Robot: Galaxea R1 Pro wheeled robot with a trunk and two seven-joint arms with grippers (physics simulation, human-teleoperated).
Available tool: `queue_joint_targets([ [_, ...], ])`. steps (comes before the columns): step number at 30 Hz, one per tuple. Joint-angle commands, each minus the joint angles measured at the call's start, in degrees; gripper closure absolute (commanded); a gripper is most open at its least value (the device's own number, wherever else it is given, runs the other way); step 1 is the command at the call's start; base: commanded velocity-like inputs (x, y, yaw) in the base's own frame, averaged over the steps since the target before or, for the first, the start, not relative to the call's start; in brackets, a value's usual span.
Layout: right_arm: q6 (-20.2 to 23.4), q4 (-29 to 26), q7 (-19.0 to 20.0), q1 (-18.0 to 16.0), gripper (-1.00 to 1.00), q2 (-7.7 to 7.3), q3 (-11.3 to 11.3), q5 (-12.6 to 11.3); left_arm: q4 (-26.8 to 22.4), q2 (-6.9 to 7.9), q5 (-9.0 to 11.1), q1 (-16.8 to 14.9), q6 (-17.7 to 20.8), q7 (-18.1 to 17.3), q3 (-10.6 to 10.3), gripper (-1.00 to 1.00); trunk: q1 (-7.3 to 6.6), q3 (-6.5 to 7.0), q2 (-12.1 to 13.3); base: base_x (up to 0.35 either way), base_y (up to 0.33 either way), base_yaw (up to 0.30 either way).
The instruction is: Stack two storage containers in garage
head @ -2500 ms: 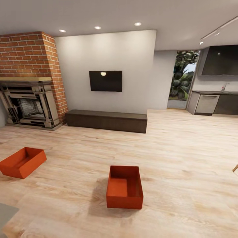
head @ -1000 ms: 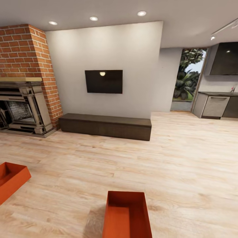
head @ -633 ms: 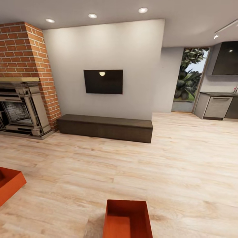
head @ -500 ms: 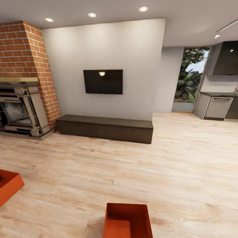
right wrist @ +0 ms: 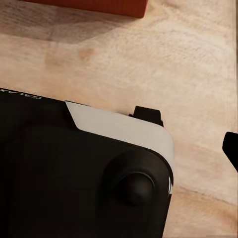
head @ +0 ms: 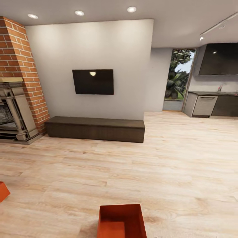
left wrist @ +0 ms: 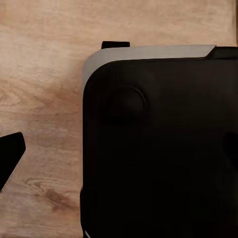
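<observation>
The living room: at far left in the head view a corner of one storage container (head: 2, 191) pokes in on the wood-plank floor (head: 158, 165), below the brick fireplace (head: 18, 82). The long dark cabinet (head: 95, 129) sits under a wall-mounted screen (head: 93, 81). The second storage container (head: 121, 220) sits on the planks at the near edge, centre. Kitchen units (head: 211, 104) stand far right. In the right wrist view that container's wall (right wrist: 94, 6) lies beyond the robot's dark base (right wrist: 74, 178). A dark gripper finger (left wrist: 10, 158) shows in the left wrist view and another (right wrist: 231, 148) in the right; whether either gripper is released or clenched, I cannot tell
</observation>
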Motion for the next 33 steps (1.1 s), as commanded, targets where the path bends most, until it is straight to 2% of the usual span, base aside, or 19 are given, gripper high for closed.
queue_joint_targets([
  [1, -0.29, 0.17, 0.37, -0.07, -1.0, 0.02, 0.37, -0.6, 0.0, 0.0, 0.12, -0.01, -0.16, 0.02, 0.04, -1.0, 0.0, -0.06, -0.03, 0.0, 0.0, -0.253],
  [11, -0.28, 0.17, 0.37, -0.07, -1.0, 0.02, 0.37, -0.6, 0.0, 0.0, 0.12, -0.01, -0.16, 0.03, 0.04, -1.0, 0.0, -0.06, -0.03, 0.0, 0.0, -0.242],
  [15, -0.26, 0.17, 0.37, -0.07, -1.0, 0.03, 0.38, -0.6, 0.0, 0.0, 0.12, -0.01, -0.16, 0.02, 0.04, -1.0, 0.0, -0.06, -0.03, 0.0, 0.0, -0.1],
  [25, -0.22, 0.17, 0.37, -0.07, -1.0, -0.02, 0.52, -0.6, 0.0, 0.0, 0.12, -0.01, -0.16, 0.02, 0.04, -1.0, 0.0, -0.06, -0.03, 0.0, 0.0, -0.011],
  [33, -0.25, 0.17, 0.37, -0.07, -1.0, -0.06, 0.54, -0.52, 0.0, 0.0, 0.12, -0.01, -0.16, 0.02, 0.04, -1.0, 0.0, -0.06, -0.03, 0.0, 0.0, 0.175],
])
